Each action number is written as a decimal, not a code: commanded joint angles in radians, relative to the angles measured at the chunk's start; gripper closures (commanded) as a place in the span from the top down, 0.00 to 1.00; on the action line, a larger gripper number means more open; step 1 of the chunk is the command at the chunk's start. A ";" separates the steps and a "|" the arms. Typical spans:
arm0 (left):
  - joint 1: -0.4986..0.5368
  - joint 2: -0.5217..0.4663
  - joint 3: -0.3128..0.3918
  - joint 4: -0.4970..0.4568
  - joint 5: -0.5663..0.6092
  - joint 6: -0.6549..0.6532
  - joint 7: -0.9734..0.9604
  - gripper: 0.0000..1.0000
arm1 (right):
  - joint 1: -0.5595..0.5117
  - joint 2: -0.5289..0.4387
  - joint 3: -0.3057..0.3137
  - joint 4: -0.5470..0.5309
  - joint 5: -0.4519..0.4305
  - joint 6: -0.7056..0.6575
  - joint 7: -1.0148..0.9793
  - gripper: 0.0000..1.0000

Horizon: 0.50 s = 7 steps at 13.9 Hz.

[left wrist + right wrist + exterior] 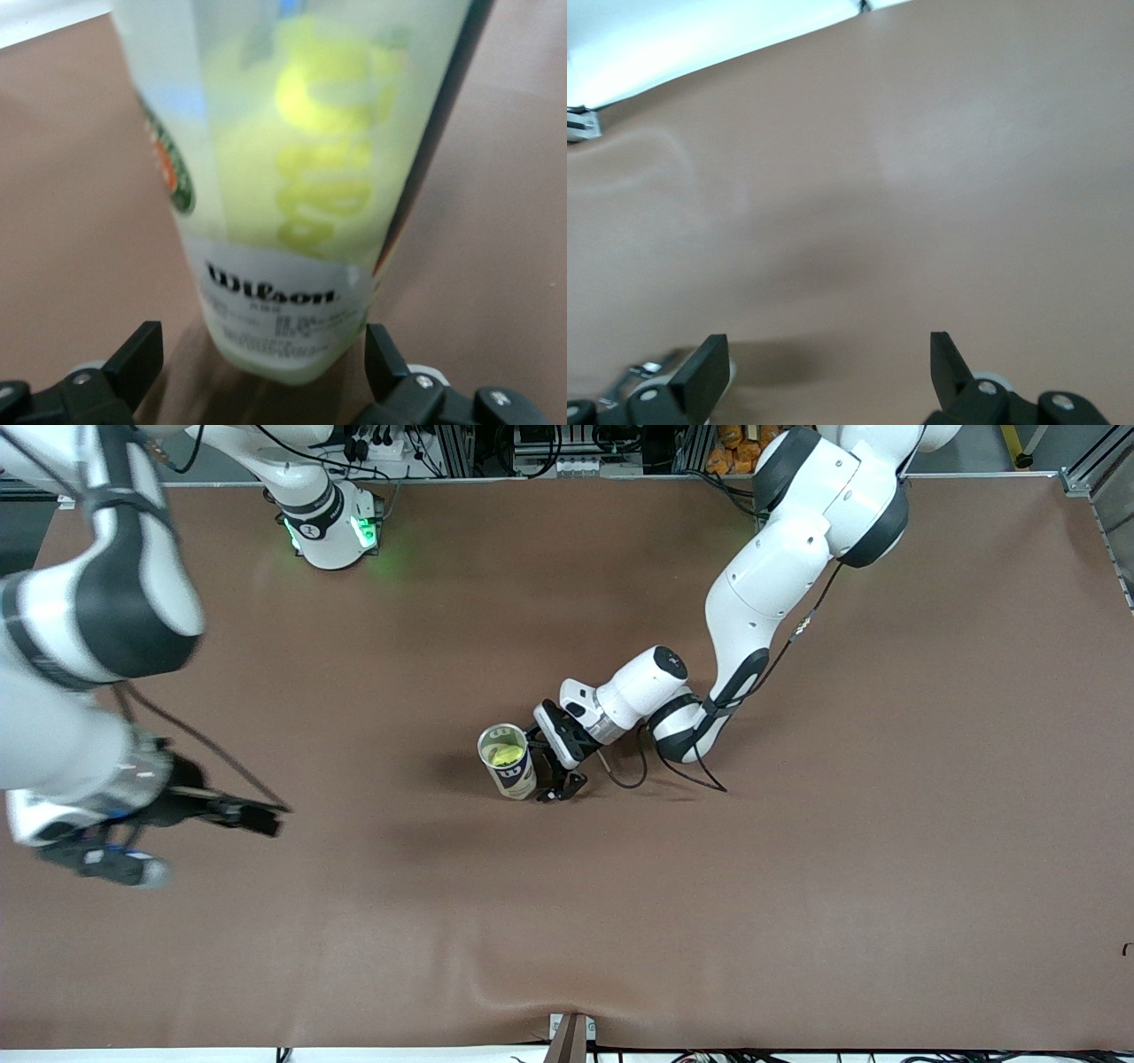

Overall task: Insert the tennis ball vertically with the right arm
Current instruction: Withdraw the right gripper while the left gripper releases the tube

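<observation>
A clear can (508, 762) stands upright near the middle of the brown table (797, 886). A yellow tennis ball (506, 755) sits inside the can. The left gripper (551, 766) is low, just beside the can, with its fingers (137, 359) spread wide on each side of the can's bottom; whether they touch it is hard to tell. The right gripper (257, 815) hangs over bare table, well apart from the can, toward the right arm's end, empty and spread wide.

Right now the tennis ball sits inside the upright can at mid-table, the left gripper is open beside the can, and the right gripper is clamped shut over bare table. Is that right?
Not quite. The right gripper is open, not shut: the right wrist view shows its fingers spread wide over bare table. The rest holds: the tennis ball sits in the upright can, and the left gripper is open beside it.
</observation>
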 commanded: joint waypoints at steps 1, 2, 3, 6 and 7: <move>0.024 -0.070 0.000 -0.095 0.021 0.009 -0.019 1.00 | -0.058 -0.112 0.011 -0.012 -0.013 -0.135 -0.098 1.00; 0.033 -0.082 0.000 -0.121 0.022 0.009 -0.022 1.00 | -0.101 -0.154 0.017 -0.014 -0.010 -0.214 -0.116 1.00; 0.049 -0.095 -0.003 -0.148 0.022 0.009 -0.021 1.00 | -0.112 -0.206 0.014 -0.021 -0.013 -0.258 -0.156 1.00; 0.087 -0.162 -0.013 -0.244 0.021 0.007 -0.024 1.00 | -0.114 -0.318 0.005 -0.090 -0.001 -0.375 -0.192 1.00; 0.116 -0.174 -0.024 -0.265 0.024 0.005 -0.022 1.00 | -0.114 -0.361 0.003 -0.127 -0.001 -0.392 -0.193 1.00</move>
